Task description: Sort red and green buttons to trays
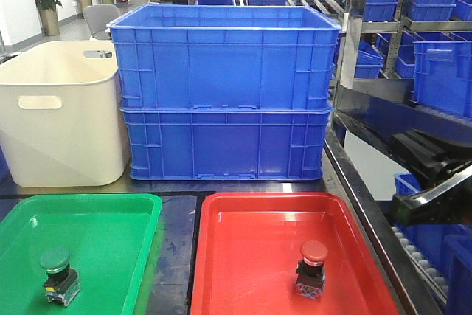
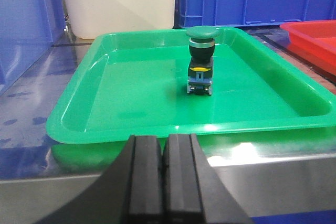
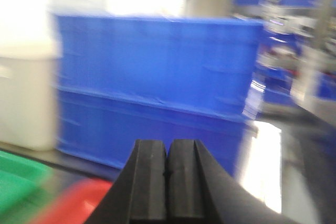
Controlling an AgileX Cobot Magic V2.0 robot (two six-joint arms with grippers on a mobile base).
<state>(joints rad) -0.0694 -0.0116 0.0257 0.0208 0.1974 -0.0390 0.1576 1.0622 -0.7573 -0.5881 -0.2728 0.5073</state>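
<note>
Nearest in the left wrist view, the left gripper [image 2: 164,174] is seen with its two black fingers [image 2: 144,177] pressed flat together and nothing between them. It hangs just short of the near rim of the green tray [image 2: 131,103], above a bare metal table edge [image 2: 294,177].

On that tray the green button [image 2: 200,59] stands upright on its black body, roughly at the middle of the tray floor, its domed cap uppermost. In the front view the same green button [image 1: 57,274] is found in the near part of the green tray [image 1: 110,230].

Just beside it, to the right and apart by a narrow strip of table, the red tray [image 1: 258,241] is laid. The red button [image 1: 312,267] stands upright on it, right of centre and toward the near edge.

The right gripper [image 3: 167,182] is shown in a blurred right wrist view, its fingers [image 3: 149,182] closed against each other and empty, held above the table with a corner of each tray below it.

Behind the trays, two blue crates [image 1: 225,101] are stacked one on the other. A cream bin [image 1: 63,116] with handle slots is set to their left, touching or nearly touching them. A shelf rack [image 1: 413,27] with further blue bins stands at the far right.
</note>
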